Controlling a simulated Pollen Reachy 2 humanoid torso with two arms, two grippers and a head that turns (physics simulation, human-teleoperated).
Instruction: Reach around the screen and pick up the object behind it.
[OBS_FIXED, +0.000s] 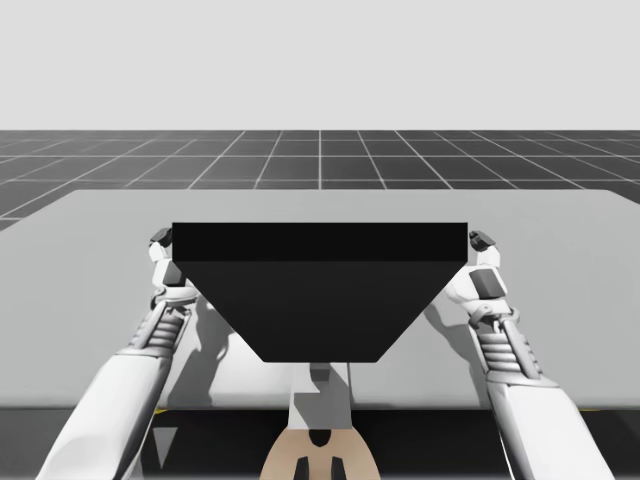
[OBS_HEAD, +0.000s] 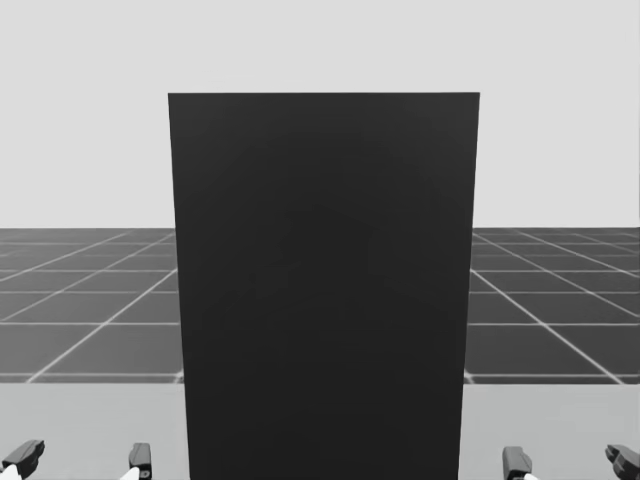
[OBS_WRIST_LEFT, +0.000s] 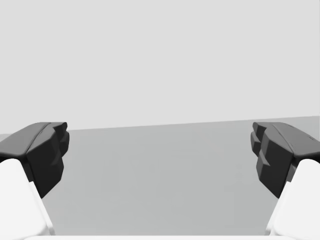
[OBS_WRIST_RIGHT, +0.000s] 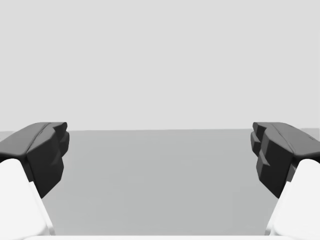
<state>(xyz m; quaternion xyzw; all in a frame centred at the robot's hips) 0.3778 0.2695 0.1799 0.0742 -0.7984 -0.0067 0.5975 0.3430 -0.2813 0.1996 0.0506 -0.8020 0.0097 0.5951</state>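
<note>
**A:** Start to the left of the screen. What's there?

**B:** The left hand is just beside the left edge of the screen. Its fingers are spread wide with nothing between them, and ahead of them lies plain grey bench.

**A:** And the screen itself?

**B:** It's a tall, flat, dark panel standing upright on the bench, squarely in front of my head. The object should be behind it, going by the task. The panel hides it completely, so I can't tell its shape, its size or whether it's nearer the left or right edge.

**A:** To the right of the screen?

**B:** The right hand mirrors the left one. It is just beside the screen's right edge, wide open and holding nothing.

**A:** So how will the object handle?

**B:** That's only a guess. It's probably small, rigid and light enough for a two-finger pinch. Until I see it I'd treat it as smooth and easy to tip.

**A:** Where would you take hold?

**B:** Across its narrowest width, low and near its middle, so it can't swing. I'd bring one hand round the screen's edge, keeping the wrist off the panel, and look through that wrist's camera before closing the fingers. The nearer hand should go, and I can't yet tell which that is.
</note>
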